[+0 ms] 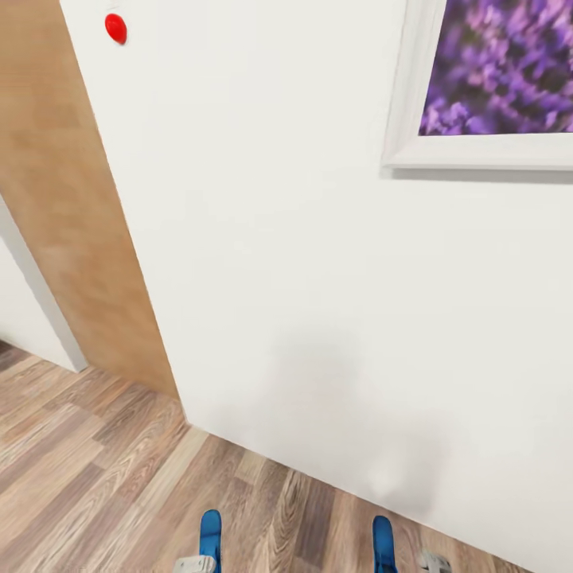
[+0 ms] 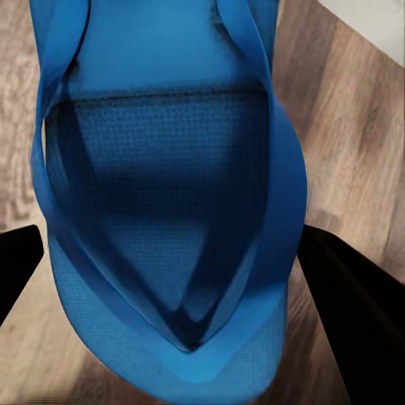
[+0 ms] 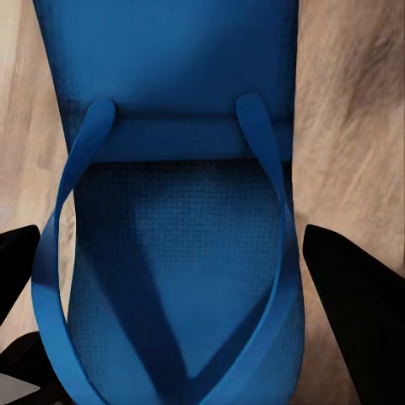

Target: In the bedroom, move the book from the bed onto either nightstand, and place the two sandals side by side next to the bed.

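Observation:
I hold one bright blue sandal in each gripper. In the head view the left sandal (image 1: 210,535) and the right sandal (image 1: 383,541) stick forward over the wood floor at the lower edge. In the left wrist view my left gripper (image 2: 181,291) is shut on the left sandal (image 2: 169,194), with black fingers (image 2: 359,316) on either side of the sole. In the right wrist view my right gripper (image 3: 181,308) is shut on the other sandal (image 3: 169,245) in the same way. The book, the bed and the nightstands are out of view.
A white wall (image 1: 318,278) stands close in front of me, with a white-framed purple flower picture (image 1: 493,72) at upper right. A light wooden door panel (image 1: 72,223) and a red round knob (image 1: 116,28) are at the left. Brown plank floor (image 1: 87,469) lies below.

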Available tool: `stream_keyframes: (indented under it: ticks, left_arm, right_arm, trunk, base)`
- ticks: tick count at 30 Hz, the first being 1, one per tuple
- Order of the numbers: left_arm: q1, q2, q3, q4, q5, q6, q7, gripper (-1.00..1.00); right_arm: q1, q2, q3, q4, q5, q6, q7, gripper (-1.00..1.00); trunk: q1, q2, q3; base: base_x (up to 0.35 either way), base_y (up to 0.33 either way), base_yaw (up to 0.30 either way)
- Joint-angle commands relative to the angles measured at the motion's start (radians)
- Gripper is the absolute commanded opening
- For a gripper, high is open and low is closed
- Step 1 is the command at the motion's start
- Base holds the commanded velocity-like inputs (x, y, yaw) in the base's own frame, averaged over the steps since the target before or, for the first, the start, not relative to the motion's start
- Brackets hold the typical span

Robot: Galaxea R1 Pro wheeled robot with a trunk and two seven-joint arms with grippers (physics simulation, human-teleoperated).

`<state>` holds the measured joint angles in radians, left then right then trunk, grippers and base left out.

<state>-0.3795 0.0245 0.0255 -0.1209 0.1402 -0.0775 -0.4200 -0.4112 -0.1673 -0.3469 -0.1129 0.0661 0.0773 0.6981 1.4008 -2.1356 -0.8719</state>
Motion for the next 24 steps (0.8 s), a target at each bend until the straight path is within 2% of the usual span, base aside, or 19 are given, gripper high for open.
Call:
stream_keyframes:
  ticks: [1, 5, 18, 24]
  left_arm:
    - [-0.001, 0.0, 0.003, 0.002, 0.006, -0.001, -0.005, -1.0]
    - [-0.001, 0.0, 0.002, 0.002, 0.006, -0.001, -0.005, -1.0]
    - [-0.001, 0.0, 0.002, 0.002, 0.006, -0.001, -0.005, -1.0]
    - [-0.001, 0.0, 0.002, 0.002, 0.006, -0.001, -0.005, -1.0]
  right_arm:
    - [0.0, 0.0, -0.009, -0.002, 0.006, 0.009, 0.006, -1.0]
    - [0.0, 0.0, -0.009, -0.002, 0.007, 0.009, 0.005, -1.0]
    - [0.0, 0.002, -0.009, -0.002, 0.007, 0.009, 0.004, -1.0]
    - [0.0, 0.001, -0.009, -0.002, 0.008, 0.009, 0.004, -1.0]
  trunk:
    - [0.0, 0.0, -0.001]
    - [0.0, 0.0, -0.001]
    - [0.0, 0.0, -0.001]
    - [0.0, 0.0, -0.001]
  base:
    - [0.001, 0.0, 0.271]
    - [0.148, 0.0, 0.271]
    - [0.316, 0.0, 0.271]
    - [0.068, 0.0, 0.271]
